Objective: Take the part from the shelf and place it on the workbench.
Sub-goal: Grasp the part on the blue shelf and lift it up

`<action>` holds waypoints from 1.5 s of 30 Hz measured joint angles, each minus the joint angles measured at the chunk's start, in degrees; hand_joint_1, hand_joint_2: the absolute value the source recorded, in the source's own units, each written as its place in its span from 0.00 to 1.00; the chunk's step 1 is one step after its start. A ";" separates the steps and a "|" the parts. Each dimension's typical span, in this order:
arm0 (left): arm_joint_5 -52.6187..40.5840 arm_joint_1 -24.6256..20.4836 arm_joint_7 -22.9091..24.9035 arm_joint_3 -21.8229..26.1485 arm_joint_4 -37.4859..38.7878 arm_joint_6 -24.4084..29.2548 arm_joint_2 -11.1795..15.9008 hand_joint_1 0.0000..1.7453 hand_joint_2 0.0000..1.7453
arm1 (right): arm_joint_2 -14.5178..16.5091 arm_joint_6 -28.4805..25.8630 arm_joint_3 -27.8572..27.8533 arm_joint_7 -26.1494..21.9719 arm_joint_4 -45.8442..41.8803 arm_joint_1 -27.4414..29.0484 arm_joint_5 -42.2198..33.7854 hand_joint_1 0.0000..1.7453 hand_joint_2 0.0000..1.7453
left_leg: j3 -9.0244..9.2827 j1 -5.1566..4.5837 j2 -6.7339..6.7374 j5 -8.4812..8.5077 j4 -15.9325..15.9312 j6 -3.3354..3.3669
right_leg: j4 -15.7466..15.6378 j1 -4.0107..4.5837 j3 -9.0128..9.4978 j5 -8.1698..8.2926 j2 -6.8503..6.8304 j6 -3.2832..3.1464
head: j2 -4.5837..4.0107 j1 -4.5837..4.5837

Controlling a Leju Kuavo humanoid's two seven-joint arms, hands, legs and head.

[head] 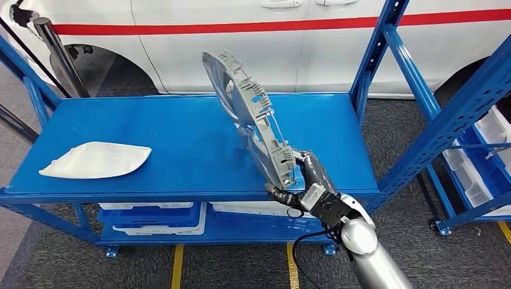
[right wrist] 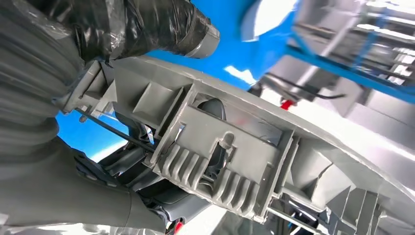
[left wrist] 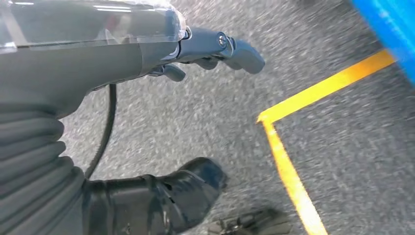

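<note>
Right robot hand (head: 304, 180): dark fingers wrapped around the near lower end of the grey part (head: 250, 114), at the front edge of the bench (head: 181, 138). In the right wrist view the robot hand (right wrist: 98, 58) is partly hidden behind the part (right wrist: 235, 156); a grey fingertip can be made out.

Grey part: round ribbed plastic wheel cover, tilted up and leaning away from the robot hand, upper end above the middle of the blue bench top. Whether its lower end touches the bench cannot be told; the robot hand covers it.

Left robot hand (left wrist: 210, 49): hanging over the grey floor (left wrist: 205, 122) near a yellow line (left wrist: 288, 166), fingers loosely extended, holding nothing. Motion blur softens the floor detail.

White panel (head: 96, 161): lying flat on the left of the bench, well apart from the part.

Lower shelf: white trays (head: 159, 220) partly hidden under the bench top.

Behind the bench: white vehicle (head: 271, 36) with a red stripe, cut off at the upper edge.
</note>
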 joint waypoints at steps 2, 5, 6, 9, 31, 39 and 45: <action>0.09 -0.47 -0.79 0.00 -0.15 0.00 0.45 0.00 1.00 | 0.74 2.06 -0.62 0.95 0.03 0.15 -4.15 1.00 1.00 | -1.98 0.15 -0.01 -2.64 4.42 -0.46 | -0.25 -0.09 0.17 0.08 -0.08 -0.60 | 0.00 -0.01; 0.16 -1.03 -1.57 0.02 -0.34 0.02 0.93 0.00 1.00 | 1.72 4.10 -1.16 2.12 0.43 0.45 -8.79 1.00 1.00 | -6.99 0.18 -0.02 -6.45 14.41 -0.75 | -0.22 0.19 0.17 -0.01 -0.11 -0.95 | 0.00 -0.01; 0.10 -1.11 -1.83 0.02 -0.38 0.15 1.04 0.00 1.00 | 1.95 4.39 -1.23 2.29 0.60 0.51 -9.51 1.00 1.00 | -7.57 0.18 -0.02 -6.05 15.25 -0.69 | -0.20 0.27 0.21 -0.05 -0.07 -1.00 | 0.00 -0.02; -0.85 -1.44 -3.31 0.01 -0.59 1.51 1.18 0.00 1.00 | 2.53 4.12 -1.53 2.35 0.85 0.56 -9.60 1.00 1.00 | -4.00 0.10 -0.05 -0.34 6.57 -0.03 | -0.17 0.41 0.55 -0.22 0.10 -0.97 | 0.00 0.00; -5.91 -2.39 -0.33 -2.89 -0.94 2.74 0.99 0.00 1.00 | 3.71 3.83 -2.65 2.02 1.62 0.90 -9.58 1.00 1.00 | -1.32 -0.35 -0.36 0.44 0.63 0.30 | -0.41 0.56 0.02 0.28 -0.01 -0.58 | 0.00 -0.02; -6.52 -1.16 4.12 -2.89 -0.92 2.71 0.96 0.00 1.00 | 4.79 4.92 -2.87 3.41 1.92 1.18 -13.74 1.00 1.00 | -5.57 0.13 -0.34 -0.93 8.61 -0.49 | -0.57 0.61 0.31 0.26 0.05 -1.17 | 0.00 -0.02; -6.85 -0.54 6.37 -2.89 -0.92 1.74 0.93 0.00 1.00 | 5.75 4.51 -3.62 3.82 1.33 1.08 -15.93 1.00 1.00 | -1.59 -0.31 -0.56 2.59 -0.69 0.97 | -0.36 0.74 -0.01 0.51 0.05 0.18 | 0.00 0.00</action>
